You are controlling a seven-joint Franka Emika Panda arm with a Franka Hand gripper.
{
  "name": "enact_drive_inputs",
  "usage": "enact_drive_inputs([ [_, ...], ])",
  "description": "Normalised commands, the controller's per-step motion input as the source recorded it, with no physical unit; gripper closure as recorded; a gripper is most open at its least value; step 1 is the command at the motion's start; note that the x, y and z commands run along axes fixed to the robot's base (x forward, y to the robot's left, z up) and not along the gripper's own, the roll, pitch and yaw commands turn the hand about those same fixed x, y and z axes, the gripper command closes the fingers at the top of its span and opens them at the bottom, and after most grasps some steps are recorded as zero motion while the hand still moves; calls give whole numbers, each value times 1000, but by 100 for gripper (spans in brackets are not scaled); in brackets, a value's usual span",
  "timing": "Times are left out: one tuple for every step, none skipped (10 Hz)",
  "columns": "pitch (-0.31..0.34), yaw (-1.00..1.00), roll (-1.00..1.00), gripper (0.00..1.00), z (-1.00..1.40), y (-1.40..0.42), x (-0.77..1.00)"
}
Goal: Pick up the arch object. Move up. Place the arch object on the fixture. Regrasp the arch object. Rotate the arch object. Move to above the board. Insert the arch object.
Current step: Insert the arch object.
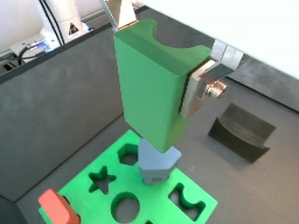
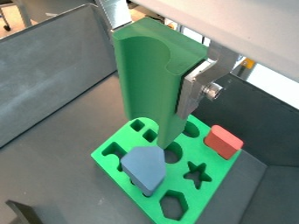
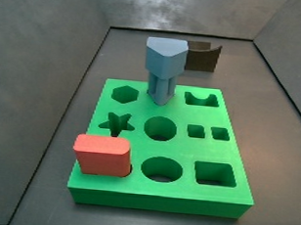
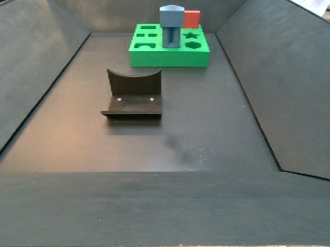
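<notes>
In both wrist views my gripper (image 1: 158,52) (image 2: 158,61) is shut on the arch object (image 1: 152,96) (image 2: 149,87), a long muted-green block held upright with its arched end toward the camera. One silver finger (image 1: 201,83) (image 2: 197,87) presses its side. The block's lower end hangs over the bright green board (image 1: 155,194) (image 2: 117,182), close to the blue-grey peg (image 1: 158,164) (image 2: 146,168). The dark fixture (image 1: 243,129) (image 4: 131,95) stands empty on the floor. Neither side view shows the gripper or the arch object.
A red rounded block (image 1: 56,208) (image 2: 222,138) (image 3: 101,155) sits at a corner of the board (image 3: 183,151) (image 4: 168,60). The blue-grey peg (image 3: 165,67) (image 4: 172,19) stands upright in it. Dark walls enclose the floor on all sides.
</notes>
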Motion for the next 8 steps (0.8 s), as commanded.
enact_drive_inputs([
  [0,-40,0,100,-66,0,1000],
  [0,-37,0,100,-149,0,1000],
  [0,-46,0,100,-160,3,1000],
  [99,0,49,100,-317,49,1000],
  [290,0,180,100,-263,26,986],
  [336,0,259,100,-257,11,914],
  [256,0,216,100,-177,0,1000],
  [84,0,161,100,-123,0,1000],
])
